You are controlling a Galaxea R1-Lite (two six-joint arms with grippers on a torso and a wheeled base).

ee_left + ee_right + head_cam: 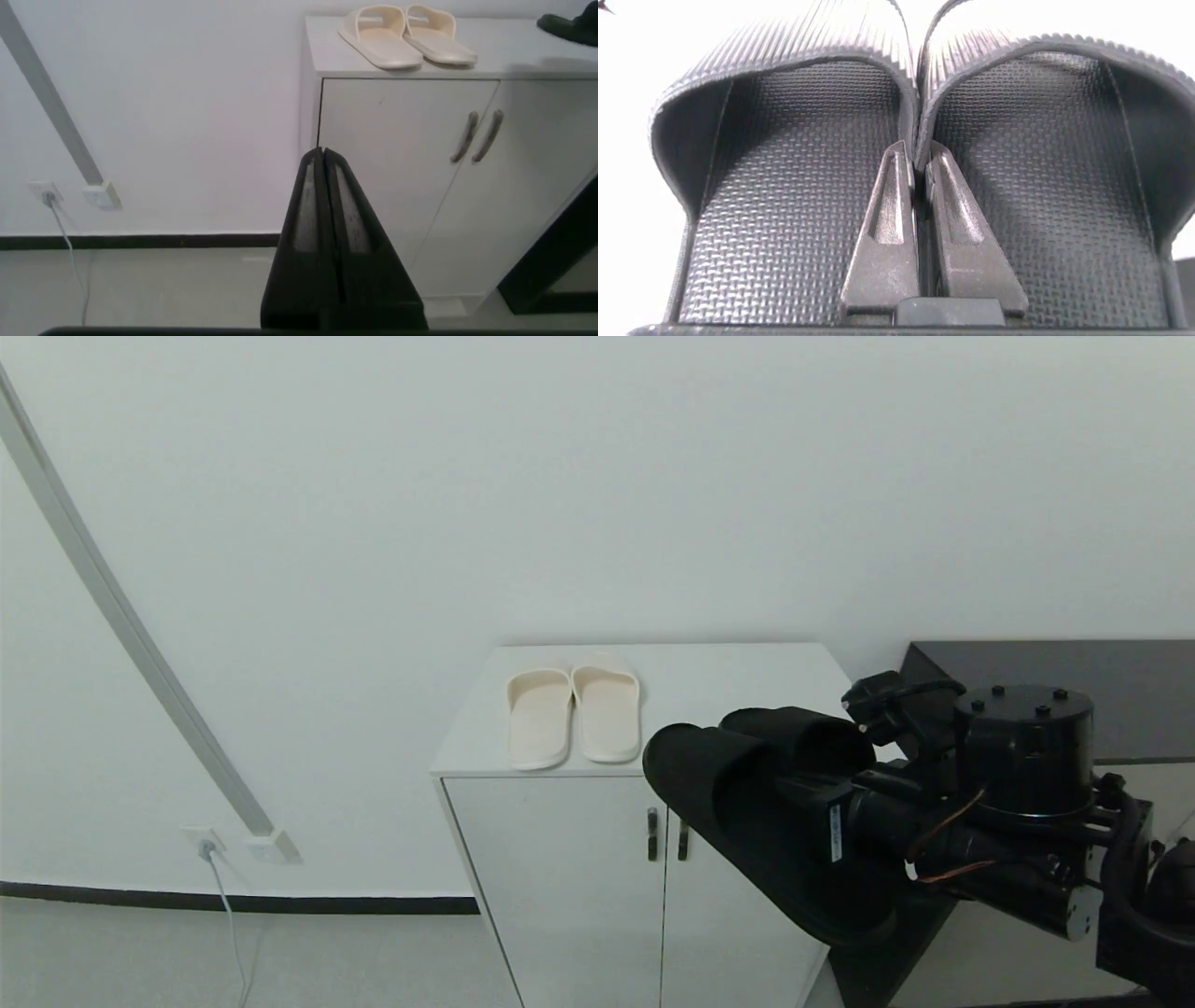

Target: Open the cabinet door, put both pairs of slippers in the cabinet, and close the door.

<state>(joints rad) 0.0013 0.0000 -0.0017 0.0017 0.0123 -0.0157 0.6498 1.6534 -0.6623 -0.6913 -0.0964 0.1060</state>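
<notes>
- My right gripper (918,154) has its jaws pressed together on the touching inner edges of the pair of black ribbed rubber slippers (785,215). One pinch carries both, in the air before the cabinet's right front.
- My left gripper (322,159) has its jaws together on nothing. It sits low and points at the white two-door cabinet (560,877).
- Both doors look closed, so I judge opening to be the step in hand.
- I'd part the left jaws and take one of the dark vertical handles (653,833) at the centre seam.
- I'd swing that door wide, holding the black pair clear of its arc. A thin-edge pinch could slip.
- The pair of cream slide slippers (573,714) lies side by side on the white cabinet top (747,672), near its front edge.
- Around it are a plain white wall (467,504), a grey slanted conduit (112,607), a wall socket with cable (203,841), a grey floor (233,957) and a dark counter (1074,681) on the right.
</notes>
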